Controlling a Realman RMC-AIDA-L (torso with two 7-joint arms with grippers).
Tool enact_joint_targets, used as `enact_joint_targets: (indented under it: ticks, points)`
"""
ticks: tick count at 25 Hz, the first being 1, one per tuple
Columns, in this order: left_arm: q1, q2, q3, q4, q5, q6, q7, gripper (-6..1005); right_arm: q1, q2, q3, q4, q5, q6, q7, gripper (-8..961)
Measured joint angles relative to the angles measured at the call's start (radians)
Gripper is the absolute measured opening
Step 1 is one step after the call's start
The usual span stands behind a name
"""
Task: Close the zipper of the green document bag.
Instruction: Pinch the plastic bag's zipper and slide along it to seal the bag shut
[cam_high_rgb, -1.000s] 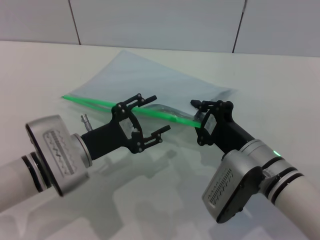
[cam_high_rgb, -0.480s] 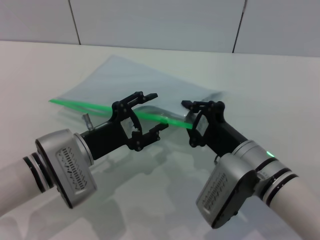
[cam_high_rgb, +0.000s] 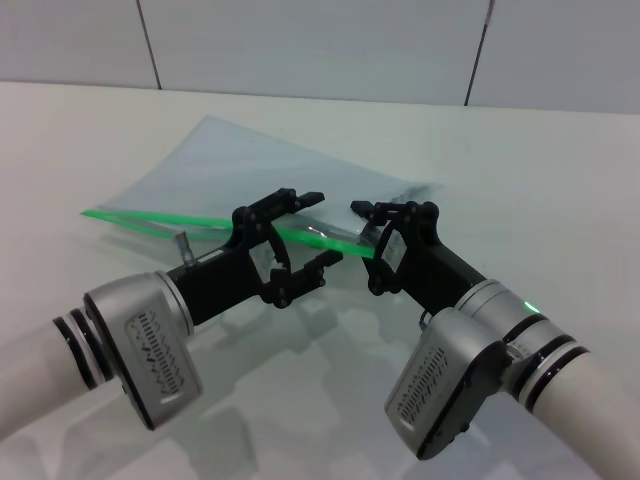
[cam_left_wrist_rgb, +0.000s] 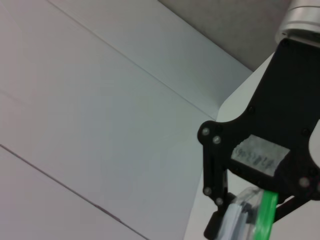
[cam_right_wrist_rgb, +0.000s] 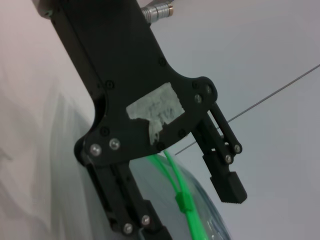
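While both arms reached in from the near edge of the white surface (cam_high_rgb: 90, 140), the green document bag (cam_high_rgb: 250, 170) lay across the middle of it, its far corner pointing toward the back edge and its near long edge lifted a little where the arms met it. Along that near edge ran the zipper (cam_high_rgb: 160, 221), a bright green strip slanting from the left side down toward the right. In the right wrist view the strip (cam_right_wrist_rgb: 176, 175) split into two strands that joined at a small green slider (cam_right_wrist_rgb: 184, 203), so I judged the bag was not yet fully closed.

On the left, the left end effector (cam_high_rgb: 305, 230) had its fingers spread wide, one above the strip and one below, with the zipper passing between them untouched as far as I could tell. On the right, the right end effector (cam_high_rgb: 372, 232) sat at the right end of the strip; the left wrist view showed the green strip and the bag's edge caught between its fingers (cam_left_wrist_rgb: 264, 212), pinching them.

To my eye the step in hand was bracing the bag and lining up on the slider. Next the left fingers would need to close on the slider and draw it along the strip, while the right kept the edge taut.
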Motion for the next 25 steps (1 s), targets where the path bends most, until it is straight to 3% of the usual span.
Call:
enact_joint_targets:
  ticks: [11, 16, 19, 25]
  points:
    - [0.002, -0.001, -0.008, -0.035, 0.001, 0.01, 0.123, 678, 0.0, 0.0, 0.0, 0.0, 0.002, 0.0, 0.0, 70]
    - [0.004, -0.001, -0.012, -0.036, 0.001, 0.01, 0.135, 466, -0.001, 0.001, 0.0, 0.0, 0.0, 0.001, 0.0, 70]
    - [0.005, -0.001, -0.012, -0.04, 0.001, 0.011, 0.153, 262, -0.001, 0.001, 0.0, 0.0, -0.001, 0.001, 0.0, 70]
    - [0.007, -0.003, -0.013, -0.055, 0.0, 0.011, 0.209, 211, -0.001, 0.002, 0.0, 0.0, 0.0, 0.001, 0.0, 70]
